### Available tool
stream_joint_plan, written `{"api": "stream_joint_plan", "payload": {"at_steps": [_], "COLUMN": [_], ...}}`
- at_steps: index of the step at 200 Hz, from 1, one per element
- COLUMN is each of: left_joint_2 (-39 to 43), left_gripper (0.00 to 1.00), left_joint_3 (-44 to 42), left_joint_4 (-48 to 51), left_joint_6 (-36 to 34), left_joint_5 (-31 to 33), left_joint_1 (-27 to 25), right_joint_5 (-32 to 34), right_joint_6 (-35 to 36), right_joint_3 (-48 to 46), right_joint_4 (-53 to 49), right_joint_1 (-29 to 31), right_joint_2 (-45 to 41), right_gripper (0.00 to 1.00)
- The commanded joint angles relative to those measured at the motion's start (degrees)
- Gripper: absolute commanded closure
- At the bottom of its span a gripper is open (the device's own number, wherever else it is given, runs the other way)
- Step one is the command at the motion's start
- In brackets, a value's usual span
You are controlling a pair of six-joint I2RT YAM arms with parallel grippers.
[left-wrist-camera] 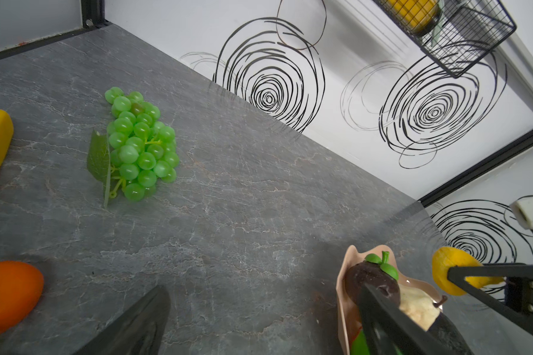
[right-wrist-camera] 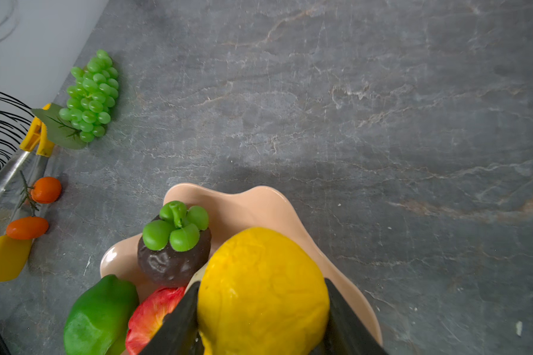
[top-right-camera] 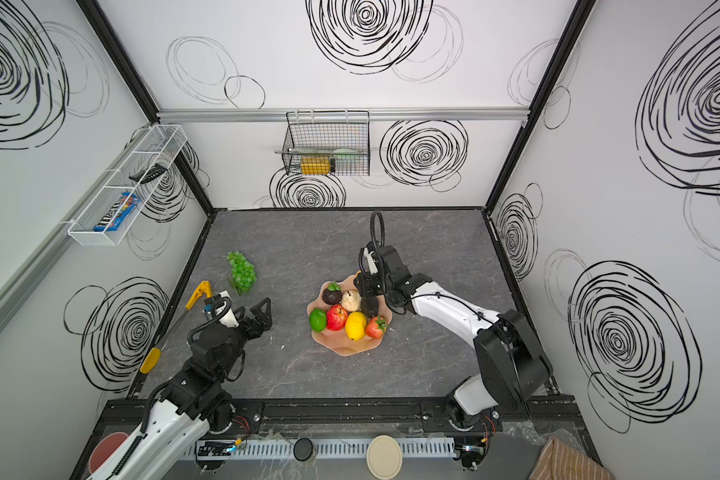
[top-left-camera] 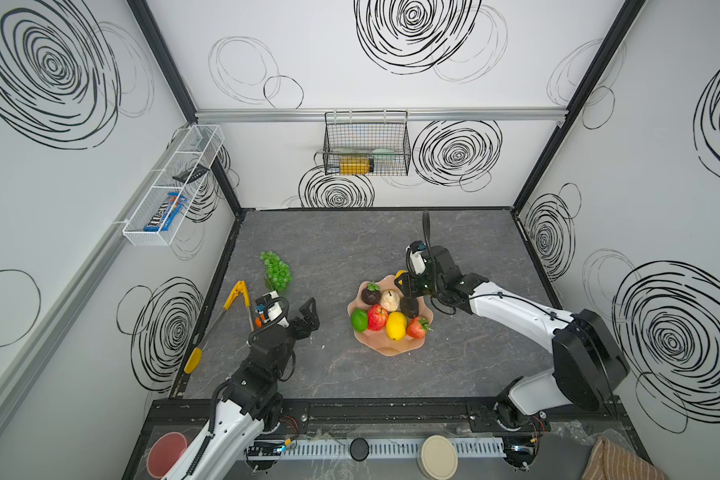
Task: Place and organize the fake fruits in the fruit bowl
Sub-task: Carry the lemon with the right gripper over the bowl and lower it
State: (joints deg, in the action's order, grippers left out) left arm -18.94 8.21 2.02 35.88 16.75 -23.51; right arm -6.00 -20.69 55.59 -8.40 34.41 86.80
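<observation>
The right gripper (right-wrist-camera: 259,319) is clenched on a yellow fruit (right-wrist-camera: 262,276), held over the far rim of the fruit bowl (top-left-camera: 391,351), just behind the mangosteen (right-wrist-camera: 173,261) and pear (top-left-camera: 390,300). The bowl's bare pocket seems to lie almost straight below, slightly toward its centre. The left gripper (top-left-camera: 312,319), jaws spread and empty, hovers left of the bowl, and is the nearer arm to the grape bunch (top-left-camera: 276,270) and orange cherry tomatoes (right-wrist-camera: 46,189) lying farther left.

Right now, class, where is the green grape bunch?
In both top views the green grape bunch lies on the grey table, far left, just beyond the yellow tongs, well apart from the fruit bowl.
</observation>
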Motion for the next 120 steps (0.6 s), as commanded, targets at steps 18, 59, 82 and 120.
{"api": "stream_joint_plan", "payload": {"at_steps": [18, 59, 82, 120], "left_joint_2": [0.82, -0.11, -0.26, -0.33], "left_gripper": [0.01, 0.01, 0.01, 0.01], "left_joint_3": [-1.24, -1.52, -1.55, -1.66], "left_joint_4": [-5.03, -5.93, -6.15, -6.43], "left_joint_6": [-2.79, -2.88, -2.92, -2.92], "left_joint_5": [-0.34, -1.2, -1.14, -1.11], "left_joint_1": [0.9, 1.38, 1.41, 1.41], "right_joint_5": [-3.36, -3.36, -3.58, -3.15], "right_joint_6": [1.09, 1.26, 1.25, 1.35], "right_joint_3": [6.49, 9.24, 10.37, 11.6], "right_joint_4": [-7.34, -7.98, -8.29, -8.64], "right_joint_1": [-1.1, -1.02, -0.68, 0.26], "right_joint_2": [5.72, 9.02, 10.34, 11.85], "right_gripper": [0.51, 0.51, 0.5, 0.48]}}
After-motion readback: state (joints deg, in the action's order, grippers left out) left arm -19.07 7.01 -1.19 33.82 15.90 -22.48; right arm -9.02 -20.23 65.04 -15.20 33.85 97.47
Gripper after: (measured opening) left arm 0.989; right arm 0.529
